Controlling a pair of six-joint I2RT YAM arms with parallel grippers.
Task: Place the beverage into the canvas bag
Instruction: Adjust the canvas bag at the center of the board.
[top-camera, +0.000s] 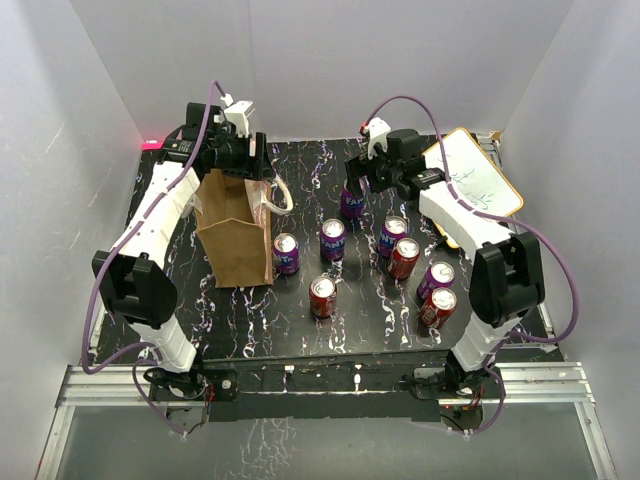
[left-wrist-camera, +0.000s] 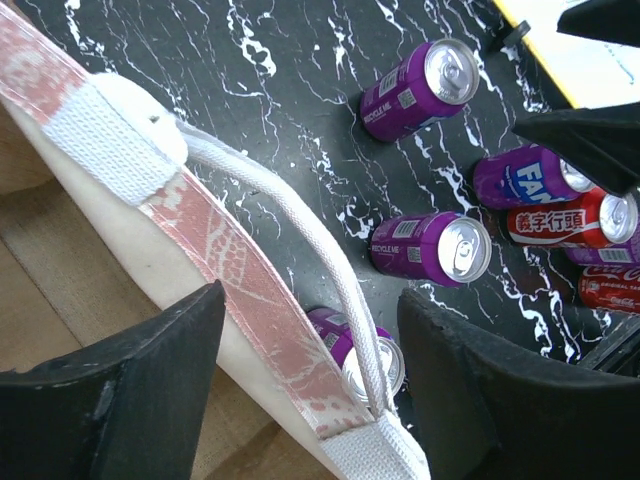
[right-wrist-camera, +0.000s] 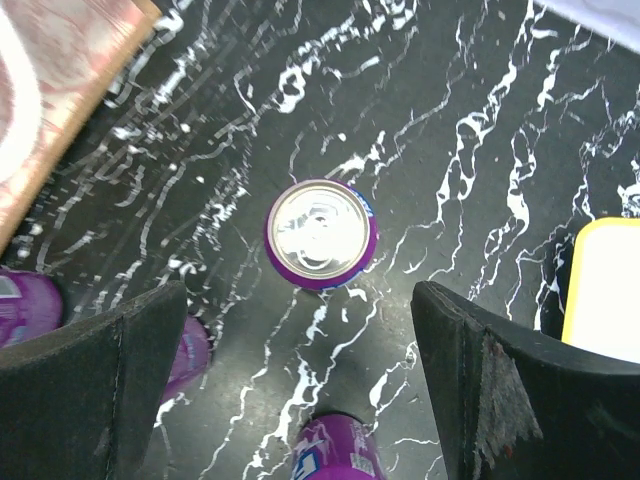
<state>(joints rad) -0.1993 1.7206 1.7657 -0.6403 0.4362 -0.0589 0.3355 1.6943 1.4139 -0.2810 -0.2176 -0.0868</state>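
Note:
The brown canvas bag (top-camera: 237, 238) stands upright at the left of the black marble table, cream handles up. My left gripper (top-camera: 237, 152) hovers over its far rim; in the left wrist view it (left-wrist-camera: 310, 335) is open and empty, its fingers either side of the pink-printed rim (left-wrist-camera: 235, 285) and a cream handle (left-wrist-camera: 300, 235). My right gripper (top-camera: 357, 180) is open above an upright purple can (top-camera: 352, 205). In the right wrist view the can's silver top (right-wrist-camera: 320, 235) lies just ahead of the open gripper (right-wrist-camera: 300, 385), not between the fingers.
Several more upright cans stand mid-table: purple (top-camera: 286, 254), purple (top-camera: 332, 240), red (top-camera: 322, 297), purple (top-camera: 393, 236), red (top-camera: 404, 258), and others at the right. A yellow-edged whiteboard (top-camera: 472, 180) lies at the back right. White walls surround the table.

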